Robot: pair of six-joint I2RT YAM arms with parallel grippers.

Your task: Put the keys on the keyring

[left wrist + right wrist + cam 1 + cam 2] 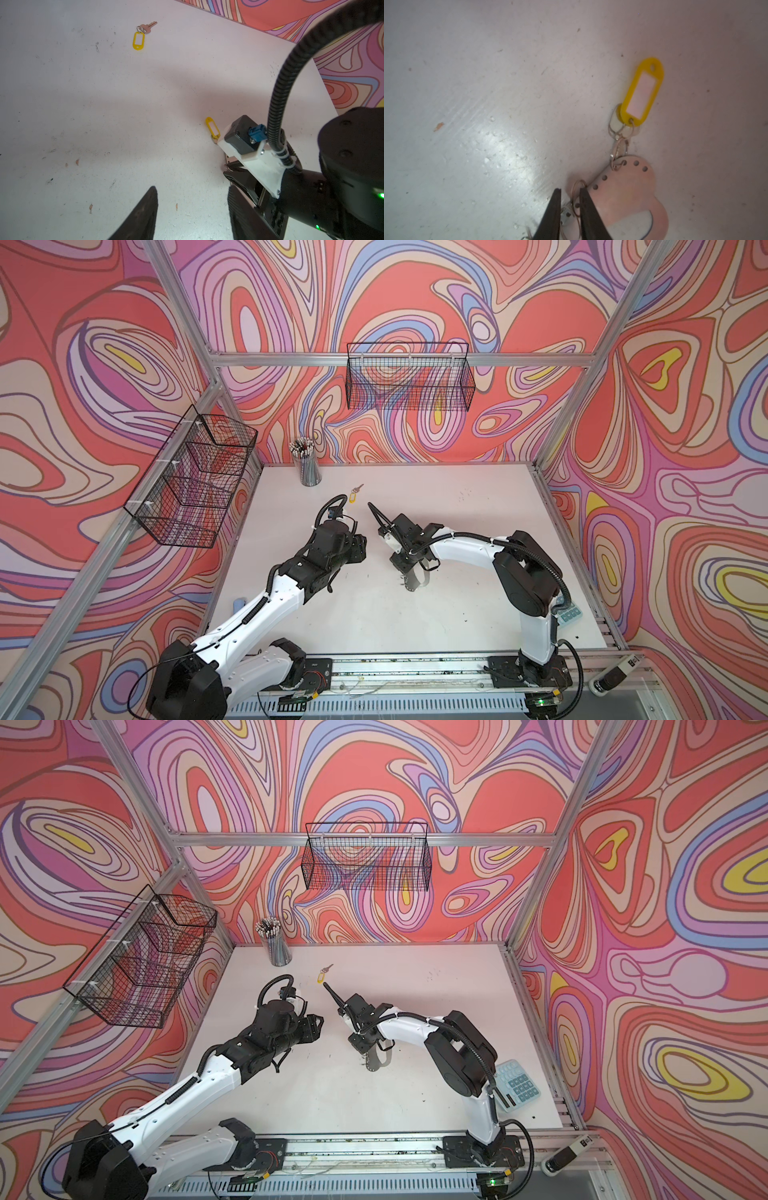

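Observation:
The keyring [629,197], a flat silvery plate with a row of holes and an oval cut-out, sits low at mid-table. In a top view this keyring [412,580] peeks out beneath the right wrist. One key with a yellow tag [641,91] is linked to the plate by small rings. The other key [355,493], also on a yellow tag, lies loose near the table's back, and this loose key [143,34] shows in the left wrist view. My right gripper [570,190] is nearly closed around a wire ring on the plate's edge. My left gripper [191,188] hangs open and empty over bare table.
A cup of pencils [305,466] stands at the table's back left. Black wire baskets hang on the left wall [195,477] and on the back wall [409,377]. A calculator [517,1083] lies at the front right, behind the right arm's base.

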